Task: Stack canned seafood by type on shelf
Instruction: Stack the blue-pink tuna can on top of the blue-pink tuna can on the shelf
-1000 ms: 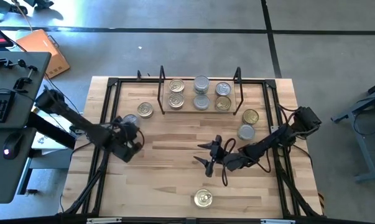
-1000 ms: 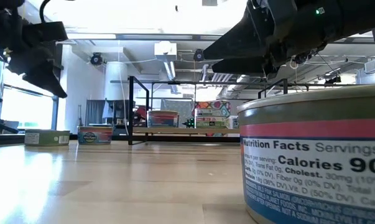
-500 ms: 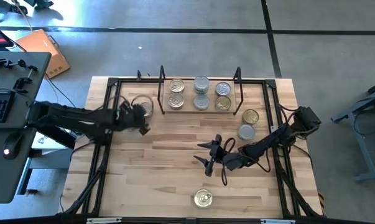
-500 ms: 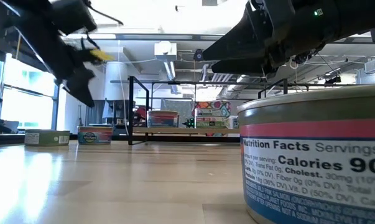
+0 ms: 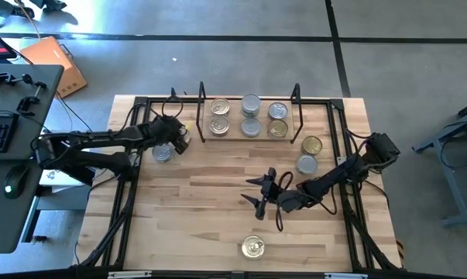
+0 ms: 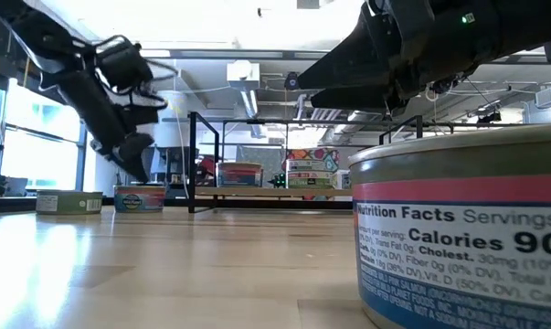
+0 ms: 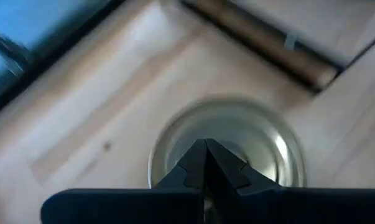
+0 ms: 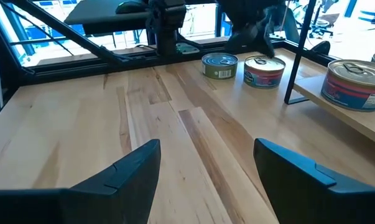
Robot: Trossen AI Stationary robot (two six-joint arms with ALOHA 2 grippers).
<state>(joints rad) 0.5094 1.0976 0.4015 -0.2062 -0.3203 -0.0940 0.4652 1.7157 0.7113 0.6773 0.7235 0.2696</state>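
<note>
Cans sit on the shelf (image 5: pixel 248 138); one gold can (image 7: pixel 227 146) waits left of it. The left gripper (image 5: pixel 179 140) hangs over it, fingers shut, holding nothing, so I think it must open next. The right gripper (image 5: pixel 262 193) waits mid-table, open and empty

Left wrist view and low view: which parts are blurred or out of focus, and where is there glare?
Left wrist view: the whole picture is soft, the gold-lidded can under the shut left gripper is smeared, and its lid shows a bright glint. Low view: the near can is sharp; windows glare white at left, reflecting on the table.
</note>
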